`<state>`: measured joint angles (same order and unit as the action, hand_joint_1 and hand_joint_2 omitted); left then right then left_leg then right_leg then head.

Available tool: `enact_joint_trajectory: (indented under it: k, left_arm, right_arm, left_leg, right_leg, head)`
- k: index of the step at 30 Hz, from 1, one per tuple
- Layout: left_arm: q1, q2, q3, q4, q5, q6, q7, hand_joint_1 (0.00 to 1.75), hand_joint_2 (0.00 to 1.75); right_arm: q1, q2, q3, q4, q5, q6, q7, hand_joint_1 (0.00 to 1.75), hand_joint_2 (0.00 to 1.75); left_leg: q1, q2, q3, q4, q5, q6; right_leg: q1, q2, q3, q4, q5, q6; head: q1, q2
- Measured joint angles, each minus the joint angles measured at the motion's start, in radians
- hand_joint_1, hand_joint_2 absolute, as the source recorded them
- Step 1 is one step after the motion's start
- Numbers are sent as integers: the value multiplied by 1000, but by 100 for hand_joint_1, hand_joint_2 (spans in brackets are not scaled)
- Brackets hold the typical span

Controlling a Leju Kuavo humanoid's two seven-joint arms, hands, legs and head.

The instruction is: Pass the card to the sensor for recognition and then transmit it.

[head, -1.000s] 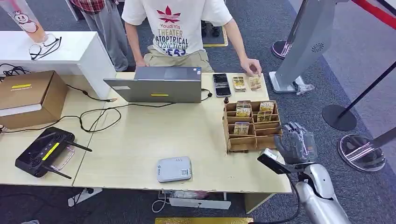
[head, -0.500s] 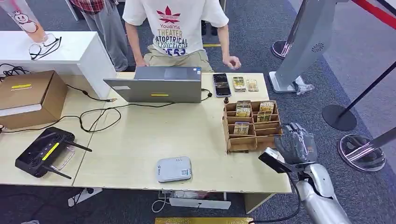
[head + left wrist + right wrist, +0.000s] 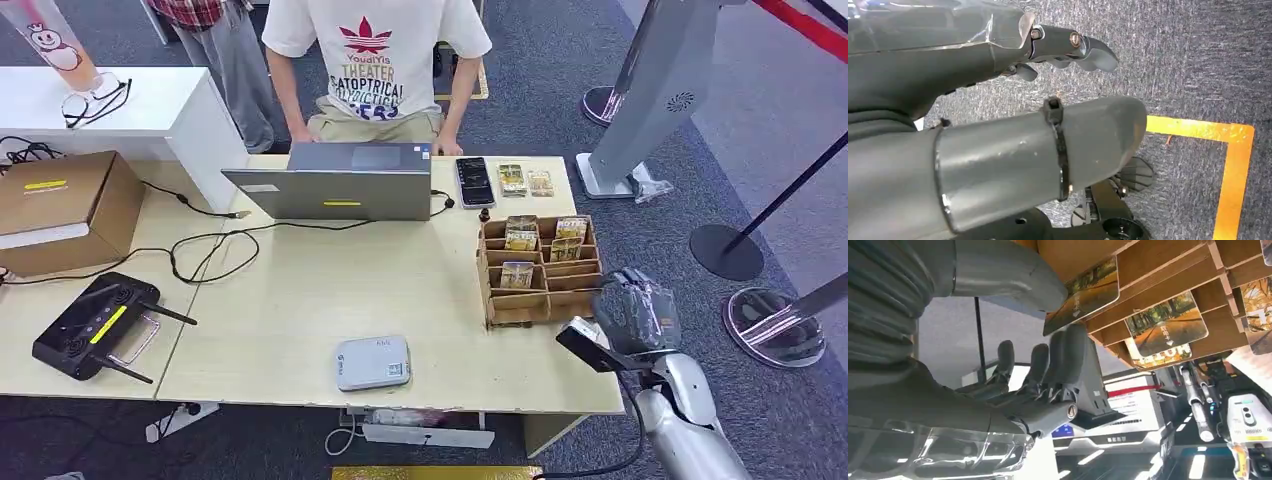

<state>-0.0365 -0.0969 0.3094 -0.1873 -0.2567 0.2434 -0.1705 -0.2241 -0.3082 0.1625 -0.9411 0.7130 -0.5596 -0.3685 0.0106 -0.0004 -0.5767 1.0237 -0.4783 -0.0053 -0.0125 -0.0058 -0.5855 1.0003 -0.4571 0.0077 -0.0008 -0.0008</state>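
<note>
A wooden card rack (image 3: 541,268) stands at the table's right side with several picture cards (image 3: 517,274) upright in its slots. My right hand (image 3: 638,310) hovers just off the rack's right end, fingers apart, holding nothing. In the right wrist view that hand (image 3: 1038,375) is close to the rack (image 3: 1158,265), its thumb beside the nearest card (image 3: 1083,292). The grey-white sensor box (image 3: 372,362) lies near the table's front edge. My left hand (image 3: 973,55) hangs over the carpet, holding nothing.
A laptop (image 3: 340,180), a phone (image 3: 474,182) and two loose cards (image 3: 526,181) lie along the far edge, where a person (image 3: 375,60) stands. A cardboard box (image 3: 60,210), a black remote controller and cables sit left. Stanchion bases (image 3: 775,325) stand on the right.
The person's hand has left the loose cards at the far edge and drawn back. My right hand has stayed almost in place beside the rack.
</note>
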Motion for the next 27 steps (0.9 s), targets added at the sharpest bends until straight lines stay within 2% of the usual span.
enact_joint_trajectory:
  k: [2,6,10,12,13,22,24,26,27]
  left_arm:
    - [0,0,0,0,0,0,0,0,0]
    - [0,0,0,0,0,0,0,0,0]
    - [0,0,0,0,0,0,0,0,0]
    - [0,0,0,0,0,0,0,0,0]
    - [0,0,0,0,0,0,0,0,0]
    - [0,0,0,0,0,0,0,0,0]
    - [0,0,0,0,0,0,0,0,0]
    - [0,0,0,0,0,0,0,0,0]
    - [0,0,0,0,0,1,0,0,0]
  right_arm:
    - [0,0,-2,0,0,1,0,82,175]
    - [1,0,-4,1,2,2,0,96,175]
    - [2,0,-6,1,2,2,0,94,175]
    - [3,0,-8,1,2,2,0,82,175]
    - [3,0,-9,1,2,2,0,89,175]
    - [3,0,-15,1,2,5,0,84,175]
    - [3,0,-16,1,2,6,0,93,175]
    - [3,0,-16,1,2,6,0,87,175]
    - [3,0,-17,1,2,7,0,93,175]
  left_leg:
    - [0,0,0,0,0,0]
    - [0,0,0,0,0,0]
    - [0,0,0,0,0,0]
    - [0,0,0,0,0,0]
    - [0,0,0,0,0,0]
    - [0,0,0,0,0,0]
    - [0,0,0,0,0,0]
    - [0,0,0,0,0,0]
    - [0,0,0,0,0,0]
  right_leg:
    - [0,0,0,0,0,0]
    - [0,0,0,0,0,0]
    - [0,0,0,0,0,0]
    - [0,0,0,0,0,0]
    - [0,0,0,0,0,0]
    - [0,0,0,0,0,0]
    - [0,0,0,0,0,0]
    - [0,0,0,0,0,0]
    - [0,0,0,0,0,0]
  head:
    - [0,0]
    - [0,0]
    - [0,0]
    - [0,0]
    - [0,0]
    - [0,0]
    - [0,0]
    - [0,0]
    - [0,0]
